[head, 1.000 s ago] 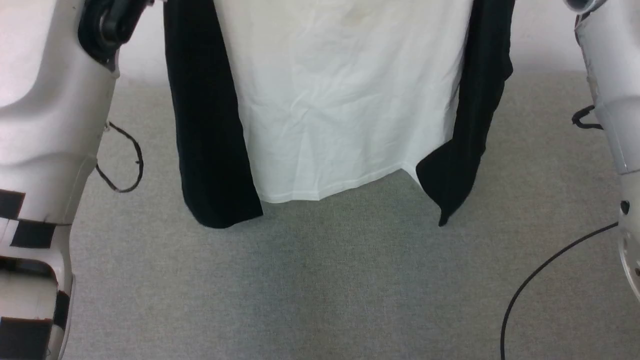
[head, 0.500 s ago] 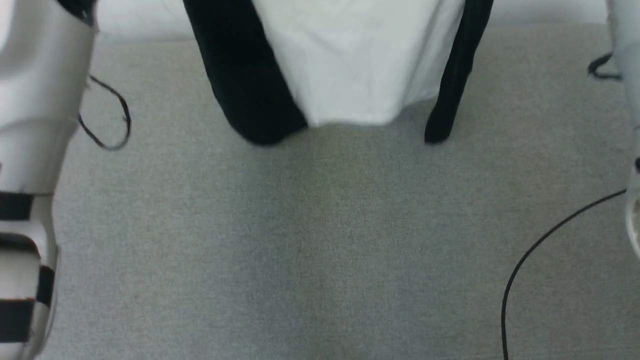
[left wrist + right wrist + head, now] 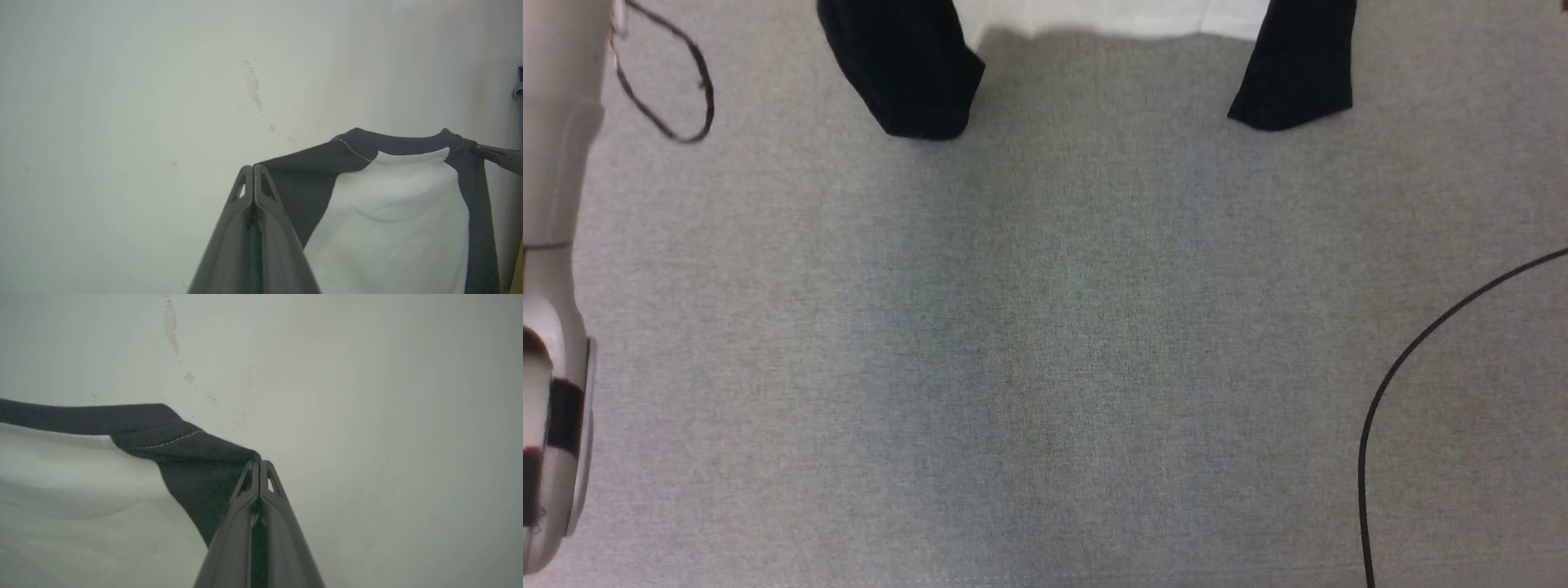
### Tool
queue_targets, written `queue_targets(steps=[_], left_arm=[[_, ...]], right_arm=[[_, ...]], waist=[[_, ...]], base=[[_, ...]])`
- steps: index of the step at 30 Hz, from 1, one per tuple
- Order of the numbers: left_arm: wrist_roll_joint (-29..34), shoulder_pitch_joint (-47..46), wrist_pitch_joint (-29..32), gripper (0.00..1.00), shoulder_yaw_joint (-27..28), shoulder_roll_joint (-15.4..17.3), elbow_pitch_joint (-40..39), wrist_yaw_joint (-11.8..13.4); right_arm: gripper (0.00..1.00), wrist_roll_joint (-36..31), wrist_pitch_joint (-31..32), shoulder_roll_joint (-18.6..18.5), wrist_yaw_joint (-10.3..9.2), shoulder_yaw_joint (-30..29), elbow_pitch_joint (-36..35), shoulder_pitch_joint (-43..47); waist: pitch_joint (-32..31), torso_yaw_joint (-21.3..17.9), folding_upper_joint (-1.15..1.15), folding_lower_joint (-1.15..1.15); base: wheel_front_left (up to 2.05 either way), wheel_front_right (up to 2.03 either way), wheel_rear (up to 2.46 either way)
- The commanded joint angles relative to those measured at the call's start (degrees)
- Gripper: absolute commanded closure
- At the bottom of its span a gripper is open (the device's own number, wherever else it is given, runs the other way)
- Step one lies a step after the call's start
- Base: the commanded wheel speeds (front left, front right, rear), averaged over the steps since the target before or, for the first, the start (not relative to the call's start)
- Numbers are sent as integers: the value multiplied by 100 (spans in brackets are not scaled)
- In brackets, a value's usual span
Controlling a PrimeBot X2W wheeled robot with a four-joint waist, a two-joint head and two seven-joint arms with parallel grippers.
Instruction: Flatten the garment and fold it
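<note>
Head view: we log bright, diffuse light on the matte grey carpet (image 3: pixel 1045 327), with a soft shadow just below the hem of the garment (image 3: pixel 898 73) and a faint, broad darker patch mid-frame. Both wrist views we find dimmer, grainy and grey-green, the pale wall (image 3: pixel 122 122) darkening toward the corners. The fingers of the left gripper (image 3: pixel 253 166) and the right gripper (image 3: pixel 260 462) blur toward the bottom edge, tips sharper.
</note>
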Motion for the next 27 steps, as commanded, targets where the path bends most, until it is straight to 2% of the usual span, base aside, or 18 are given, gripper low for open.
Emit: queue_targets(steps=[1, 8, 12, 23, 27], left_arm=[[23, -138, -101, 100, 63, -19, 48, 52], [-23, -499, -370, 100, 160, -170, 224, 82], [-72, -664, -502, 100, 233, -212, 228, 50], [-99, -770, -788, 100, 464, -82, 160, -135], [-28, -714, -807, 100, 369, -64, 142, -265]], right_arm=[[100, -67, -83, 3, -5, -67, -38, -111], [100, 202, -282, 7, -5, 112, 114, -493], [100, 240, -355, 7, -5, 154, 141, -733], [100, -295, -474, 8, -5, -244, 31, -966], [100, -324, -477, 8, -5, -168, 64, -960]], waist=[[153, -27, 0, -1], [390, -46, 0, -1], [746, -24, 0, -1], [1512, 81, 0, -1], [1695, 129, 0, -1]], base=[[0, 0, 0], [0, 0, 0], [0, 0, 0], [0, 0, 0], [0, 0, 0]])
